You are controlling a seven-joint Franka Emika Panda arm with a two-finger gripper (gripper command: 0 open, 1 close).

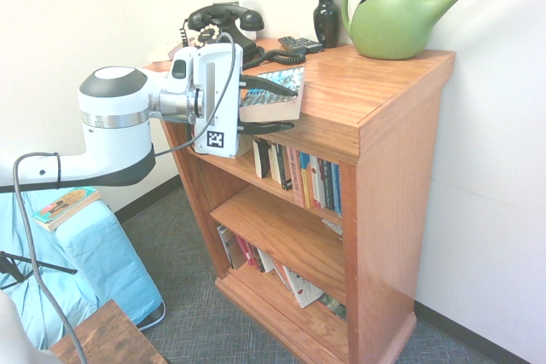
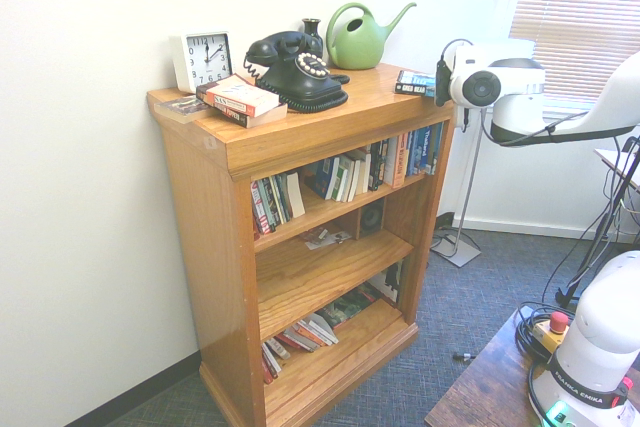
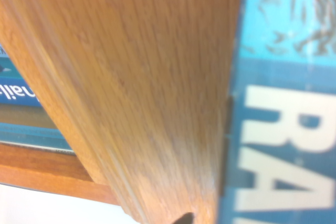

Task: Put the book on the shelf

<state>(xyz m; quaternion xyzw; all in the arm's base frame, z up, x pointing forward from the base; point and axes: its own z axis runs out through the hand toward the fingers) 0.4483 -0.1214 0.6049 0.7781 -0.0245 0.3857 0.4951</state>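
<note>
The book (image 1: 286,108) lies flat with its teal cover up and its cream page edges facing out. It sits at the front edge of the bookcase's top slab (image 1: 367,91), near the slab's right end. My gripper (image 1: 292,108) reaches in from the front and is shut on it, one finger over the cover and one beneath. The second exterior view shows the book (image 2: 412,82) level with the slab top. In the wrist view the cover (image 3: 283,103) with big white letters lies beside the slab's wood (image 3: 147,77). The shelf (image 1: 237,164) is just below, lined with upright paperbacks (image 2: 345,175).
On the slab stand a black telephone (image 1: 223,23), a dark vase (image 1: 326,14), a green watering can (image 1: 397,19), a white clock (image 2: 203,57) and an orange-covered book stack (image 2: 238,99). The middle board (image 1: 281,232) is nearly bare. A thin orange-and-green book (image 1: 64,205) lies on blue cloth.
</note>
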